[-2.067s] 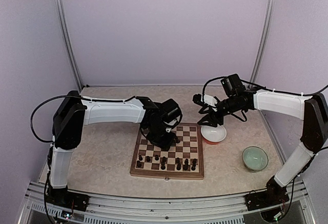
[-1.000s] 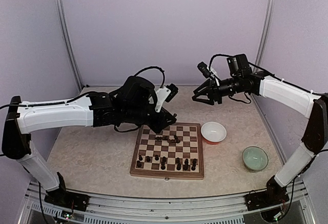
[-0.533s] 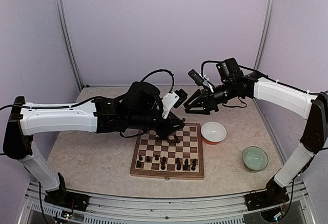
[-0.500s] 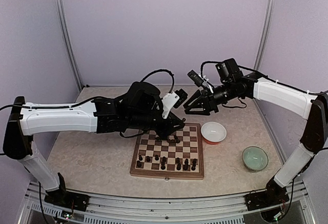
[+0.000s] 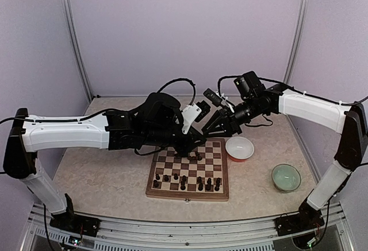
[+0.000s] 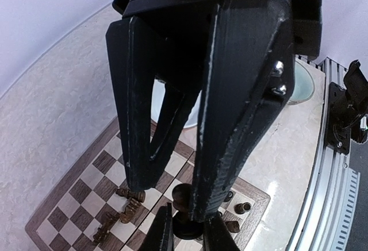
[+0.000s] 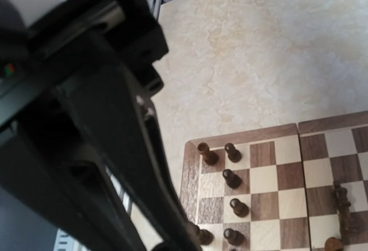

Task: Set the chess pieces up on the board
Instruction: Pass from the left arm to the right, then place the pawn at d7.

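The board [image 5: 156, 173] lies in the middle of the table. Several dark chess pieces [image 5: 183, 180] stand in its near rows, and a few [image 5: 194, 157] lie tipped near its far side. My left gripper [image 5: 194, 142] hangs over the board's far part. In the left wrist view it [image 6: 187, 231] is shut on a dark pawn [image 6: 182, 198] held above the squares, with tipped pieces [image 6: 130, 194] below. My right gripper [image 5: 216, 128] hovers open and empty over the board's far right edge. The right wrist view shows standing pieces [image 7: 231, 178] at the board's corner [image 7: 192, 165].
A white bowl [image 5: 240, 147] sits right of the board's far corner, under my right arm. A pale green bowl [image 5: 286, 177] stands at the front right and also shows in the left wrist view [image 6: 307, 84]. Both grippers are close together above the board's far edge.
My left arm has swung out and risen over the board's far part. My right gripper has left the white bowl, risen, then moved left toward the board.
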Available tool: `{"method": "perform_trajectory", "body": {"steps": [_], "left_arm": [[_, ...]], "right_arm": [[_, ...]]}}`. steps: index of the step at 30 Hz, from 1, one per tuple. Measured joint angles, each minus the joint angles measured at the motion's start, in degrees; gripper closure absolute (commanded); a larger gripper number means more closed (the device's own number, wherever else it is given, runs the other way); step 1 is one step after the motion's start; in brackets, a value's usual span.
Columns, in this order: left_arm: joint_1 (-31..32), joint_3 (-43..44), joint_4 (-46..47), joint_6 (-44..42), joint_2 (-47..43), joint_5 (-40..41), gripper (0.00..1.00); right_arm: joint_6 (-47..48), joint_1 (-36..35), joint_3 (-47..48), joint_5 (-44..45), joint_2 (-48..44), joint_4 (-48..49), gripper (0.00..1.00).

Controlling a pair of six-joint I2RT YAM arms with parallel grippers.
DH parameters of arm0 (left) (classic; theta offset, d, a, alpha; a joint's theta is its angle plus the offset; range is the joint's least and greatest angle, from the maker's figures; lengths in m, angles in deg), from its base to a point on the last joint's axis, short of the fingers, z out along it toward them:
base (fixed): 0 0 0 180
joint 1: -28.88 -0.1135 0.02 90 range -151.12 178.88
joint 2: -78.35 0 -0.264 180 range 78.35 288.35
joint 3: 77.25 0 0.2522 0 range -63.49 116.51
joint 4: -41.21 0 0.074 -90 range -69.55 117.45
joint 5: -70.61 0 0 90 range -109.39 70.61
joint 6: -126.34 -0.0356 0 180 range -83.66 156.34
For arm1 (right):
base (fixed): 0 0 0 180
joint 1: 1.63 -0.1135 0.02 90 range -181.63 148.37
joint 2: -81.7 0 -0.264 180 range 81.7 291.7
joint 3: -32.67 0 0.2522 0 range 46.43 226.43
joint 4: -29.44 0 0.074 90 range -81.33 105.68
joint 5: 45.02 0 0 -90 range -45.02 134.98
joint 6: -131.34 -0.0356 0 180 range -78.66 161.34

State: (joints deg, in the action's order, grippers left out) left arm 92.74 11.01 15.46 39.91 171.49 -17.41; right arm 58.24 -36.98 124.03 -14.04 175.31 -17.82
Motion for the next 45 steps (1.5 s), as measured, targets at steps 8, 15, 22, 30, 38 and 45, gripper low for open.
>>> {"method": "perform_trajectory", "body": {"steps": [8,15,22,30,38,45], "left_arm": [[0.22,0.0,-0.17,-0.24,0.15,1.27,0.9],[0.66,0.0,-0.26,-1.14,0.26,3.23,0.6],[1.81,-3.17,-1.11,-4.98,-3.78,12.92,0.18],[-4.5,-7.37,10.43,-9.22,-18.12,24.85,0.01],[-22.25,-8.22,20.02,-1.88,-14.29,21.46,0.04],[-25.07,-14.25,19.12,-0.02,-13.27,18.38,0.04]], "right_arm": [[0.31,-0.24,0.0,-0.85,0.28,-0.31,0.94],[0.76,-0.31,0.02,-0.2,0.28,-0.52,0.99],[4.48,-0.44,0.02,8.28,0.28,-0.48,0.99],[11.8,-4.63,-0.59,21.22,0.33,0.04,0.99],[17.35,-12.0,-2.16,29.11,5.05,0.42,0.99],[19.34,-15.89,-4.37,34.4,8.46,0.57,0.98]]}}
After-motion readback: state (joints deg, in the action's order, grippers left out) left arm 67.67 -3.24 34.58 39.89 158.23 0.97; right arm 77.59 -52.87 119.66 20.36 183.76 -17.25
